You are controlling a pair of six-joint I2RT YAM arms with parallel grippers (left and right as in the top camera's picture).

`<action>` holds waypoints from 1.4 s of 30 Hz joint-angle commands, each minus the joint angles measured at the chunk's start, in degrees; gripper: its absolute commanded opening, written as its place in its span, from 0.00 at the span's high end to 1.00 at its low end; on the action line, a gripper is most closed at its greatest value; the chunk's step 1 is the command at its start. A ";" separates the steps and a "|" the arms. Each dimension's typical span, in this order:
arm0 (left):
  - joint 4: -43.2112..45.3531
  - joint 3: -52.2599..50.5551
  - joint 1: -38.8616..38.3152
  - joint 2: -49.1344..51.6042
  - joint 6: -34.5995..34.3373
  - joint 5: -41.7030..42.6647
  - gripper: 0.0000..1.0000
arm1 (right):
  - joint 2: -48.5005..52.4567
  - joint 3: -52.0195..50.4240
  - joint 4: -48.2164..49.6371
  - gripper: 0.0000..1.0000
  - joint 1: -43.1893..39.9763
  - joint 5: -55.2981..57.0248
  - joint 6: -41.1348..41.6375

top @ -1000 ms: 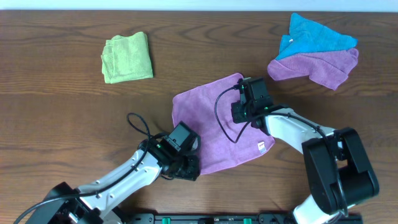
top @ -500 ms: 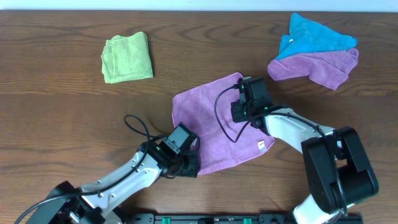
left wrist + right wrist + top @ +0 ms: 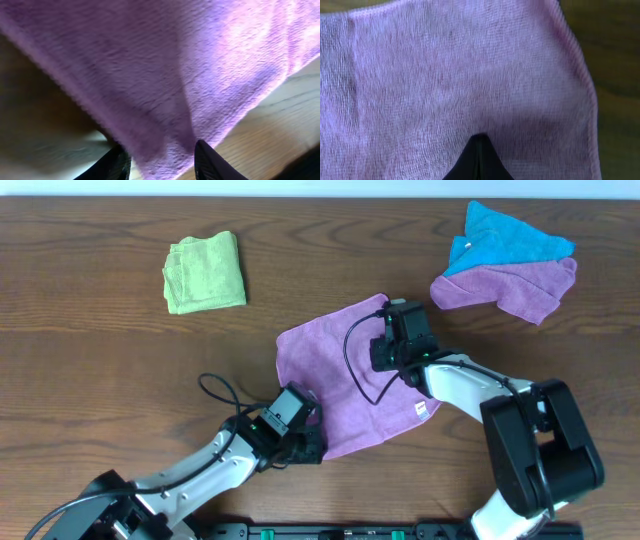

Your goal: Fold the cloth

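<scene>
The magenta-purple cloth (image 3: 335, 375) lies spread flat at the table's centre, its white label (image 3: 421, 413) near the right edge. My left gripper (image 3: 306, 446) is at the cloth's near-left corner. In the left wrist view its two fingers (image 3: 116, 161) stand on either side of that corner (image 3: 165, 150), which is bunched between them with a crease running up from it. My right gripper (image 3: 390, 358) rests on the cloth near its far right corner. Its fingertips (image 3: 479, 150) are together and press down on the fabric (image 3: 470, 75).
A folded lime-green cloth (image 3: 204, 272) lies at the far left. A rumpled purple cloth (image 3: 512, 288) with a blue cloth (image 3: 505, 235) on top lies at the far right. The left arm's black cable (image 3: 218, 390) loops over the table beside the cloth.
My left arm has moved very slightly toward the far side, and its cable loop shifted with it. The right gripper and the cloth have barely moved.
</scene>
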 commanded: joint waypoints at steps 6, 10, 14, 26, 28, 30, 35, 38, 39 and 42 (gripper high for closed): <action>1.70 -0.68 -6.45 0.48 -6.47 -4.46 0.77 | 0.66 -0.63 1.92 0.98 0.37 2.43 2.12; 1.68 -0.68 -7.50 0.48 -7.52 -4.42 0.89 | 0.66 -0.63 1.92 0.99 0.35 2.86 2.12; 1.66 -0.68 -7.48 0.48 -7.50 -3.93 0.94 | 0.66 -0.63 1.70 0.99 0.37 2.82 2.12; 0.79 -0.68 -7.48 0.48 -7.45 -3.96 0.94 | 2.49 -0.63 -0.90 0.98 0.37 2.82 2.12; 0.90 -0.68 -7.48 0.48 -7.45 -3.04 0.94 | 3.56 -0.63 0.31 0.99 0.39 2.82 2.12; 1.73 -0.66 -7.48 0.46 -7.48 -0.68 0.94 | 4.92 -0.63 1.42 0.98 0.42 2.82 2.14; 7.87 -0.66 -7.48 0.46 -7.50 7.65 0.92 | 8.17 -0.63 4.96 0.99 0.42 2.82 2.14; 8.22 -0.66 -7.48 0.46 -8.35 9.01 0.91 | 9.07 -0.63 7.78 0.99 0.42 2.84 2.14; 8.22 -0.66 -7.50 0.46 -8.37 9.62 0.89 | 9.07 -0.63 8.81 0.98 0.42 2.86 2.12; 8.22 -0.66 -7.50 0.46 -9.03 11.23 0.87 | 9.07 -0.63 11.28 0.98 0.42 3.17 2.14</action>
